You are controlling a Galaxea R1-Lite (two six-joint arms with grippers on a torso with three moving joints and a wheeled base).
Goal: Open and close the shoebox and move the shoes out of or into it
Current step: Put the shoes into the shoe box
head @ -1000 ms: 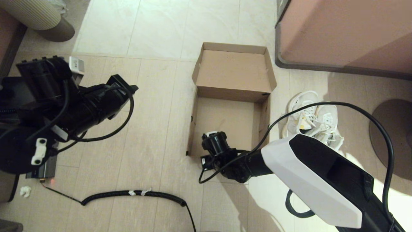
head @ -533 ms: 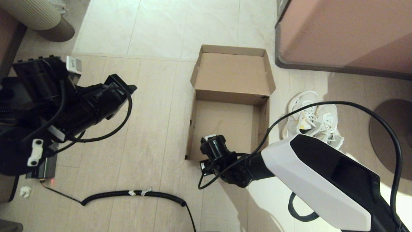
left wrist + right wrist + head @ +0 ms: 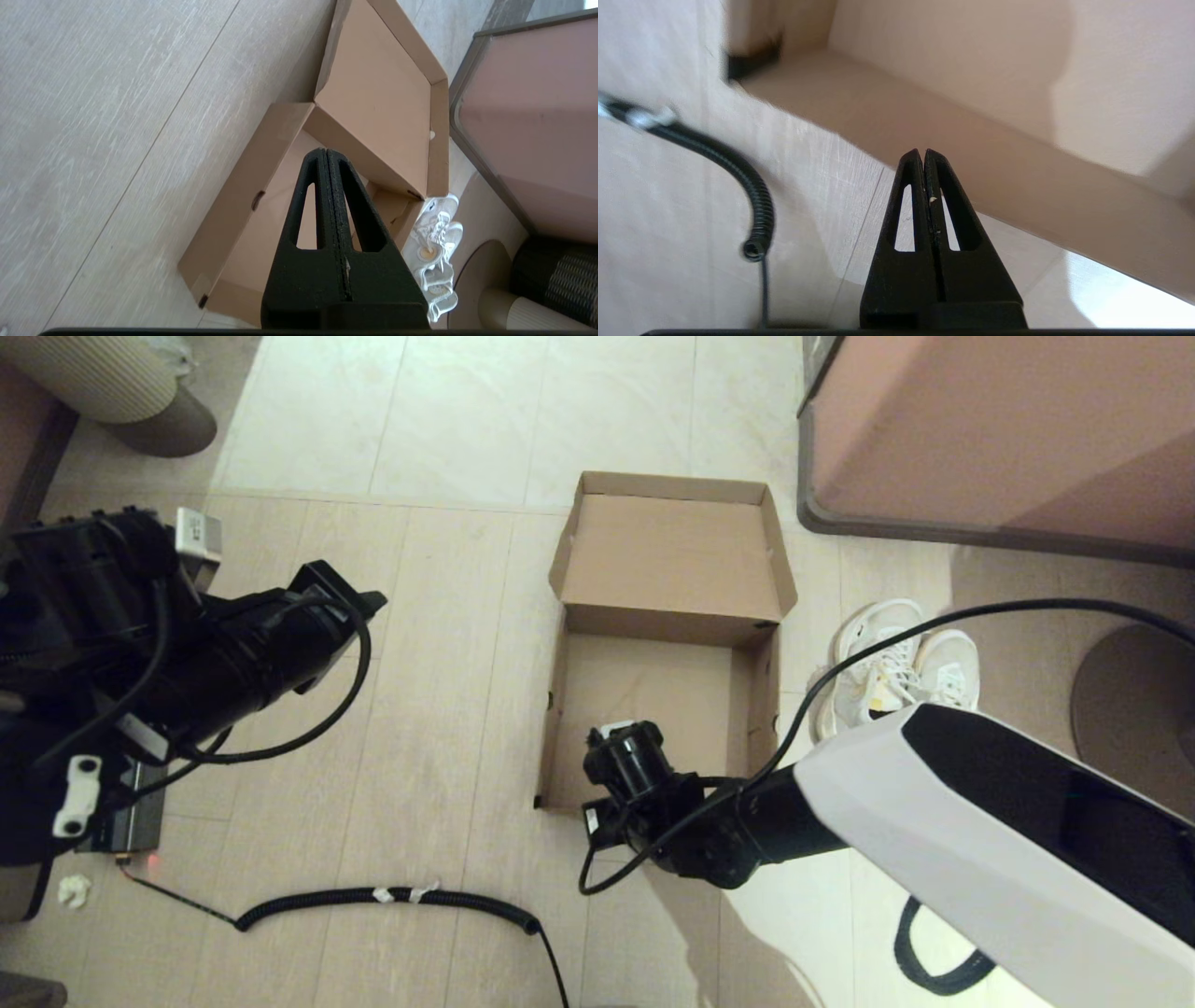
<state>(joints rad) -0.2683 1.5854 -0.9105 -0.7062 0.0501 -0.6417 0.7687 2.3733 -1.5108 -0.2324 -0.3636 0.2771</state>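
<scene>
Sliding a little nearer to the robot over the last second, the shoebox point(image 3: 653, 709) lies on the floor with its lid flopped wide open and nothing inside, and the right gripper point(image 3: 923, 156) sits low by its near wall with its jaws pressed tight together and holding nothing. Next come the 2 shoes point(image 3: 896, 672), which wait side by side on the floor just beside the box's right wall, so I think they go in next. Last, the left gripper point(image 3: 326, 154) hangs off to the left, jaws also squeezed together and empty.
</scene>
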